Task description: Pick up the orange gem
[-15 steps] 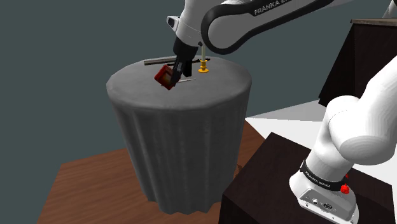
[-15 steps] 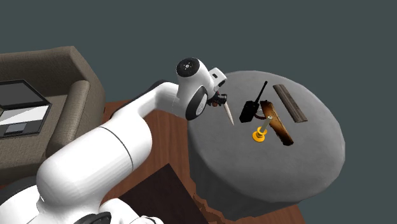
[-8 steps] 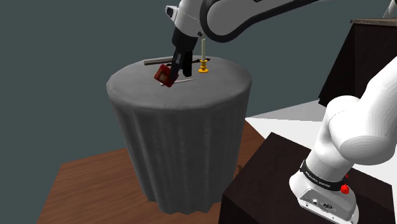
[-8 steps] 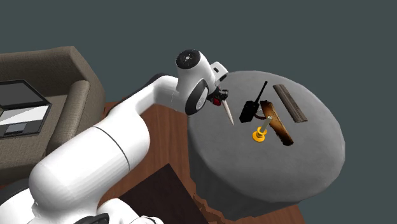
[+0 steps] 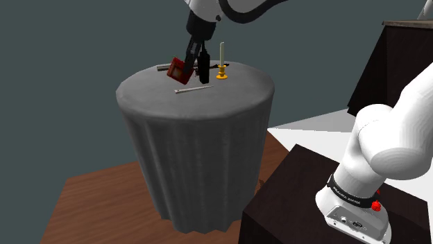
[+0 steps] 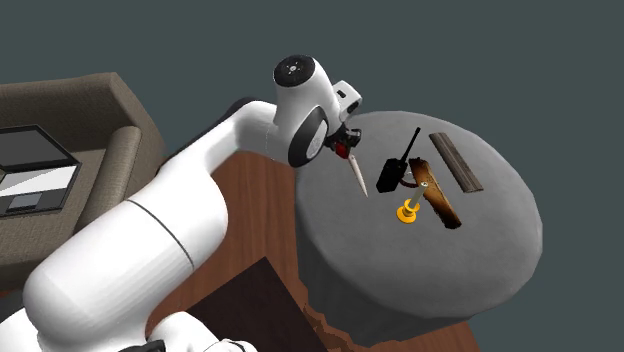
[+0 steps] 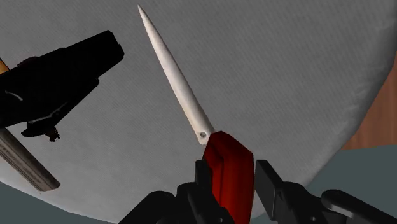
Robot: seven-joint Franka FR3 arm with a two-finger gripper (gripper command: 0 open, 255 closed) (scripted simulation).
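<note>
The gem (image 5: 180,68) is a red-orange faceted block, held in the air above the round grey table (image 5: 194,138). My black gripper (image 5: 193,68) is shut on it, hanging over the table's far side. In the wrist view the gem (image 7: 230,175) sits clasped between both fingers (image 7: 270,181) of the gripper (image 7: 232,186), above a pale pointed spike (image 7: 175,79). From the second exterior view the gem (image 6: 343,150) shows as a red spot under the wrist, near the table's left edge.
On the table lie the pale spike (image 5: 193,89), a black handset (image 6: 392,173), a golden candle holder (image 5: 221,69) and two wooden strips (image 6: 456,161). A brown sofa (image 6: 90,130) stands at the second exterior view's left. My dark stand (image 5: 326,194) is at the shoulder view's lower right.
The gripper has risen from the tabletop with the gem clasped in it; the gem now hangs above the cloth. The spike and other items stayed put.
</note>
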